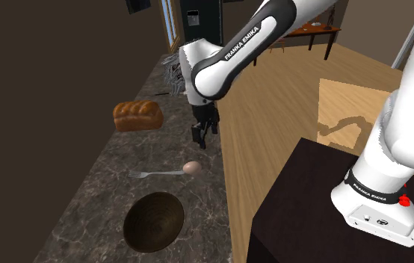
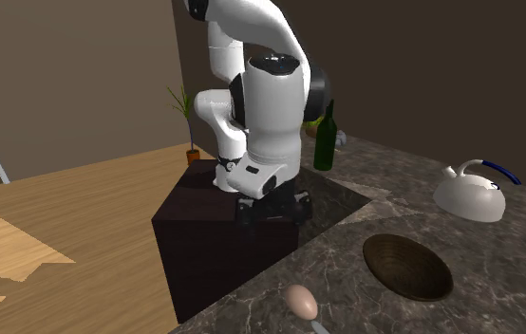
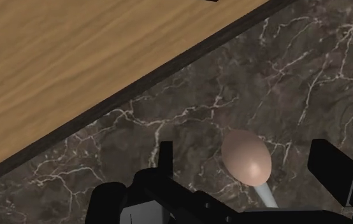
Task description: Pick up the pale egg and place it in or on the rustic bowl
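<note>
Gripper (image 1: 201, 138) hangs over the dark marble counter (image 1: 86, 209), just above centre in the shoulder view. Fingers are spread wide with nothing held. Egg (image 1: 191, 167) lies at centre frame on the counter, touching the end of the fork (image 1: 152, 174) handle. In the wrist view the egg sits between the fingers, untouched, which looks like line-up for a straddling descent. Bowl (image 1: 153, 220) is near, lower left of the egg, empty. Grasp not yet made; the fork may get nudged.
</note>
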`<move>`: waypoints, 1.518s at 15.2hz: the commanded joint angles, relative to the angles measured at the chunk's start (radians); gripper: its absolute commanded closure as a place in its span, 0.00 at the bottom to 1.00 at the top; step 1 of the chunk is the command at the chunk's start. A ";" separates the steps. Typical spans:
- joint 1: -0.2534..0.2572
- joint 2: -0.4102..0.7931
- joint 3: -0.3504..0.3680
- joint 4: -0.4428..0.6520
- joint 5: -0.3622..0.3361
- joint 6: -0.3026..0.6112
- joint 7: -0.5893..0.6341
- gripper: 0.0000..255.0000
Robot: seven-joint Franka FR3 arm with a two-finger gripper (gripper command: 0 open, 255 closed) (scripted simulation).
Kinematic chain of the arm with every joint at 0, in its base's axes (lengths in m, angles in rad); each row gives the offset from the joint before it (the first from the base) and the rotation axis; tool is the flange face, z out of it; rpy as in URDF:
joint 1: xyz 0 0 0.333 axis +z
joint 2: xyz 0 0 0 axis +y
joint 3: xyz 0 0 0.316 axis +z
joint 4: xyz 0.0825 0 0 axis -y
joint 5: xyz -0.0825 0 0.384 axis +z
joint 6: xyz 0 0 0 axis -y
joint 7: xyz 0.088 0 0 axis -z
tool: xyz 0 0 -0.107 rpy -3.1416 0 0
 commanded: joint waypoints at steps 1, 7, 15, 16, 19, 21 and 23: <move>0.012 0.078 0.007 0.044 -0.011 0.029 0.016 0.00; 0.049 0.312 0.006 0.209 -0.049 0.083 0.042 0.00; 0.071 0.433 -0.003 0.253 -0.069 0.155 0.054 0.00; 0.073 0.442 -0.004 0.252 -0.071 0.165 0.055 0.00; 0.074 0.447 -0.005 0.251 -0.072 0.171 0.056 0.00; 0.074 0.447 -0.005 0.251 -0.072 0.171 0.056 0.00; 0.074 0.447 -0.005 0.251 -0.072 0.171 0.056 0.00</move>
